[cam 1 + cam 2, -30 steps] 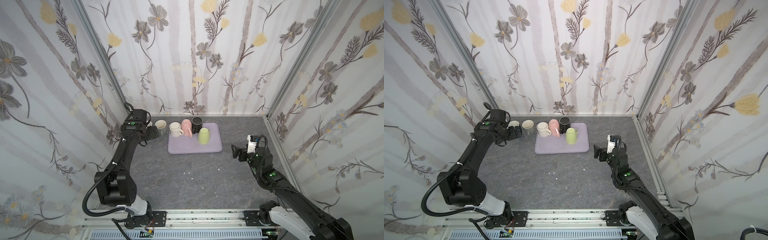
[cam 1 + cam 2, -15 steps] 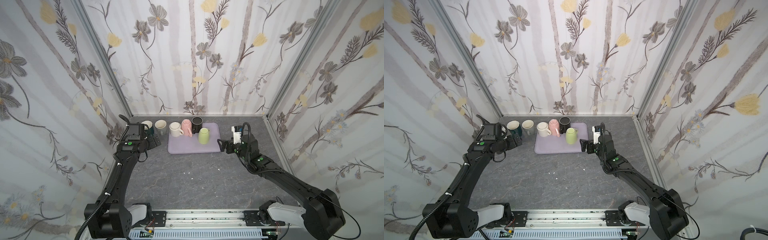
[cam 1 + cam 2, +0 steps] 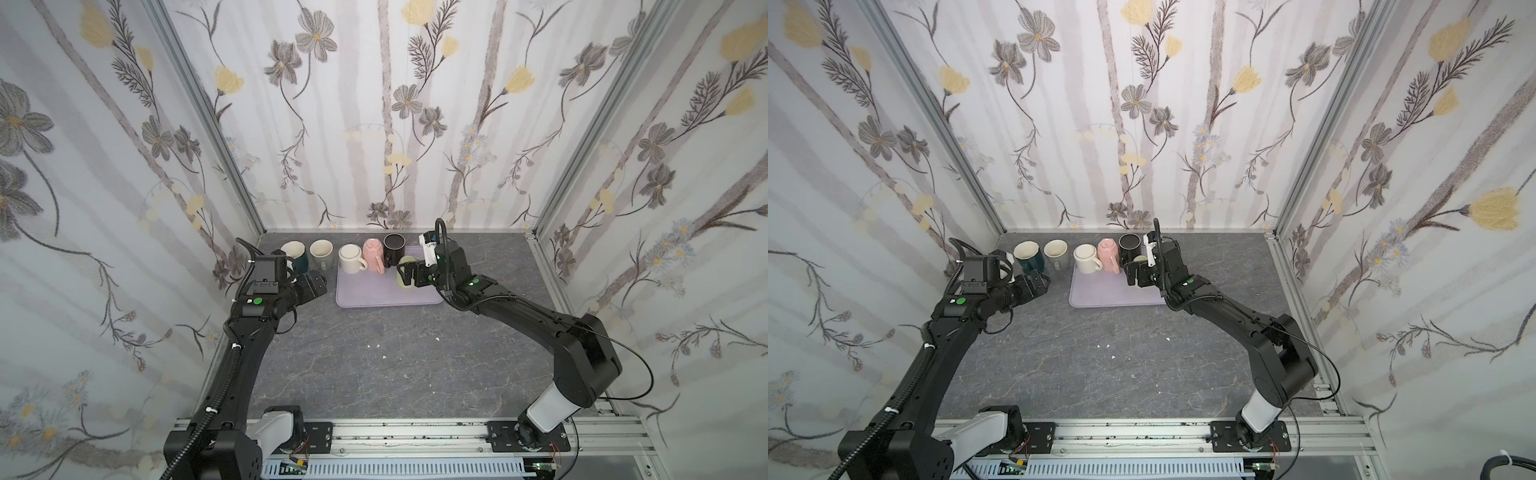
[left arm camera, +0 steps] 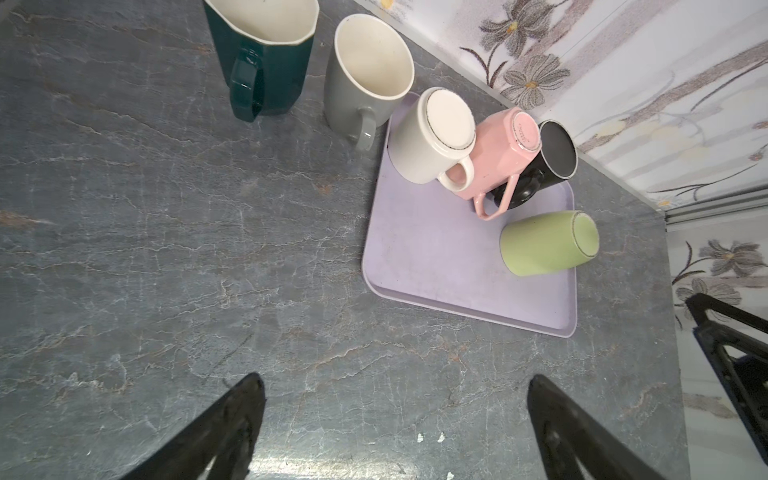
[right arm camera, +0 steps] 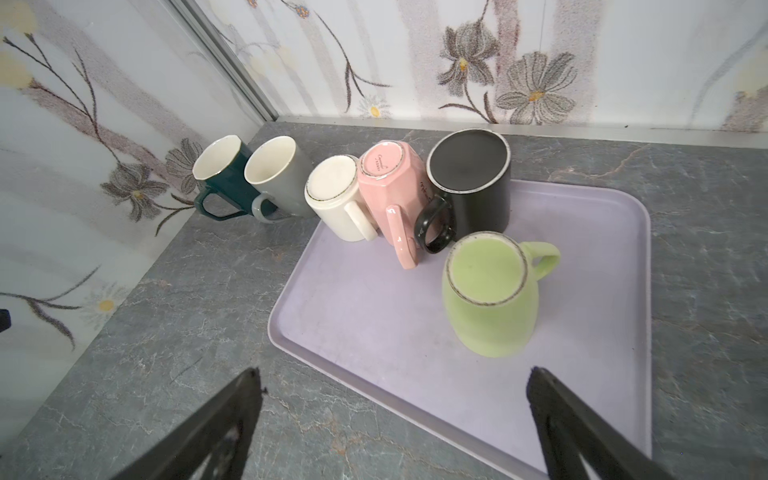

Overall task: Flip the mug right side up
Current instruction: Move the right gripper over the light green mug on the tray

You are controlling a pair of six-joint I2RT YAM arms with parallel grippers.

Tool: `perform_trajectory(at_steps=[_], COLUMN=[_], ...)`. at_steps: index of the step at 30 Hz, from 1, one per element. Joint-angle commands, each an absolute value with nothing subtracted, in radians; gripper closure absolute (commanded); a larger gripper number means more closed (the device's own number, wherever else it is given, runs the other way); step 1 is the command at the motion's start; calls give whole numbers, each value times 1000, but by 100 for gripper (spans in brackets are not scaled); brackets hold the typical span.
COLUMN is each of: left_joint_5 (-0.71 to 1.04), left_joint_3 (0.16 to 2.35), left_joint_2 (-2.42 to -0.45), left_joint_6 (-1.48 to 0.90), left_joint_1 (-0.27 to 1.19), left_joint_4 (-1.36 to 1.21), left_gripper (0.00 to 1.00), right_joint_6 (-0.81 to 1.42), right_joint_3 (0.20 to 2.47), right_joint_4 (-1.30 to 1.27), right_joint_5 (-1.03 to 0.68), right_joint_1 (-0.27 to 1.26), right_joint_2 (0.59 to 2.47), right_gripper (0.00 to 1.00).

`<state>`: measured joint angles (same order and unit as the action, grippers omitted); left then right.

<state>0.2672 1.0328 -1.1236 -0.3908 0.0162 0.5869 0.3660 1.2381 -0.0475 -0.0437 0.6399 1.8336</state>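
Green mug (image 5: 490,299) upside down on a lilac tray (image 5: 374,332).
Right gripper (image 5: 395,376) hovers near it, jaws wide apart; left gripper (image 4: 395,380) also spread, empty.

The grey veined stone-look worktop (image 4: 166,249) is smooth with a faint sheen. The lilac rectangular plastic tray (image 5: 374,324) looks matt. The pale green ceramic mug (image 5: 490,328) is satin, the pink faceted ceramic mug (image 5: 395,187) glossy, the black round mug (image 5: 482,203) glossy.
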Motion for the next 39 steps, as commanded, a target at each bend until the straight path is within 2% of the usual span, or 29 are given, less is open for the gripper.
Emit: perform_trajectory(at_steps=[1,20,29,35,39], left_joint_5=[319,308,333,333,334], left_joint_3=[1040,1030,1033,1027,1028], left_joint_2=[-1133,-1123,-1132,-1122,-1120], left_joint_6=[-409,-412,-419,-417,-416], left_joint_1=[17,34,48,57,59], left_joint_4=[548,550,544,546,546], left_gripper=[0,0,0,0,0], right_joint_6=[396,425,423,400,354], right_joint_3=[1290,1548,1642,1766,1820], right_joint_4=[-30,56,111,213,294], right_joint_5=[-52,-60,-53,-58,2], right_joint_1=[652,700,719,721,711], right_joint_2=[1882,2105,2196,2277,2293], right_gripper=[0,1,12,22,30])
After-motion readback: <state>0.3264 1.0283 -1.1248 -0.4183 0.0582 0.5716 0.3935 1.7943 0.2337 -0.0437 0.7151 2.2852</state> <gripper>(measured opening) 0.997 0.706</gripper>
